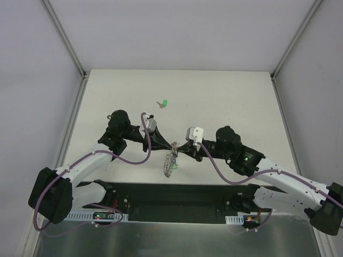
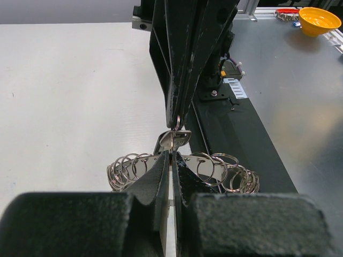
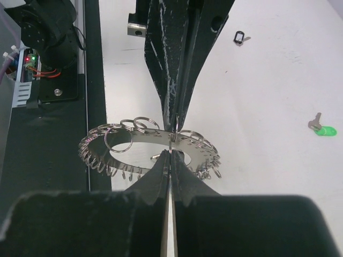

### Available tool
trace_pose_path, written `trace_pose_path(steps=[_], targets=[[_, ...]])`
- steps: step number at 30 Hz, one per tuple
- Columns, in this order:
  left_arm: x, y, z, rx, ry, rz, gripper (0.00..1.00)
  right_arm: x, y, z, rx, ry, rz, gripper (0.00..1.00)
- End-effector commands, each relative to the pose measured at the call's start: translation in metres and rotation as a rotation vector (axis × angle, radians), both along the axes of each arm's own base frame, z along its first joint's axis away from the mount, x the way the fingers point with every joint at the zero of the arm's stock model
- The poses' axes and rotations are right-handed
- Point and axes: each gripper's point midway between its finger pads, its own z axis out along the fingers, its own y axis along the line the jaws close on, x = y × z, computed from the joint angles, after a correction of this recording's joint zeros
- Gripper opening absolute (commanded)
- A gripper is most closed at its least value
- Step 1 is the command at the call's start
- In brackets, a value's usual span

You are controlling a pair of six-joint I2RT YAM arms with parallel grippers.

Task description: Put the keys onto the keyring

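Two arms meet: left gripper and right gripper, both pressed together, pinch the large silver-grey coiled metal keyring. A small green-headed silver key lies well apart on the white table.

The keyring is a flat silver hoop fringed all round with small wire split rings. Its rim is pinched where the left gripper and right gripper meet, near the tabletop's near edge. A green-headed key lies flat on the tabletop, well apart from it.
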Motion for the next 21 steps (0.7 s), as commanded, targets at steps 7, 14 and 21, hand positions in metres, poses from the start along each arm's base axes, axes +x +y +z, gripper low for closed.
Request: trace_pose_path(steps=[7,14,21], targets=[[-0.0002,-0.0010,0.0299,-0.068,-0.132,-0.028,0.00,0.0056,-0.0002,0.0254,0.069,-0.061,-0.033,0.01],[-0.0011,-0.0006,0.0306,-0.069,-0.135,-0.031,0.00,0.0054,0.0025,0.0232,0.065,-0.051,-0.023,0.01],[-0.0008,-0.0008,0.0304,-0.069,-0.134,-0.033,0.00,0.0057,0.0038,0.0218,0.061,-0.048,-0.023,0.01]])
